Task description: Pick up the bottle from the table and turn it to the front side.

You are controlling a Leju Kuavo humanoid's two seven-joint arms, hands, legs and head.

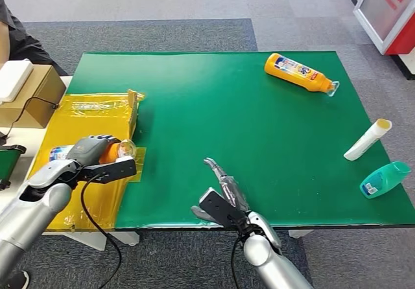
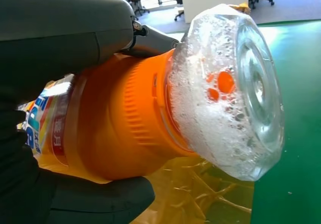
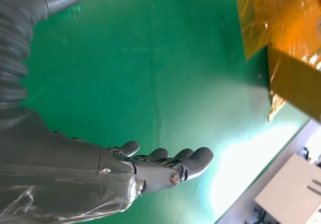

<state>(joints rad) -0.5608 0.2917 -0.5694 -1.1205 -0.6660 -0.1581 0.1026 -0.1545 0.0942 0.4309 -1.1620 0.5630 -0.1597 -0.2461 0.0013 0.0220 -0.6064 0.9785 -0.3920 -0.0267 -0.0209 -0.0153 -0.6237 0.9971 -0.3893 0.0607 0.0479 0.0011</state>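
Note:
My left hand (image 1: 93,153) grips an orange bottle with a clear cap (image 1: 120,150) over the yellow box at the table's left side. In the left wrist view the orange bottle (image 2: 121,128) lies on its side in my left hand (image 2: 64,43), its foamy clear cap (image 2: 230,91) pointing toward the green table (image 2: 299,133). A second orange bottle (image 1: 299,72) lies on its side at the far right of the green table (image 1: 235,120). My right hand (image 1: 225,195) hovers empty over the near edge, its fingers (image 3: 170,161) stretched out flat.
A yellow taped box (image 1: 93,117) stands at the table's left edge. A white tube (image 1: 367,139) and a teal bottle (image 1: 385,179) lie near the right edge. A cardboard box (image 1: 30,94) and a person's sleeve (image 1: 15,33) are at far left.

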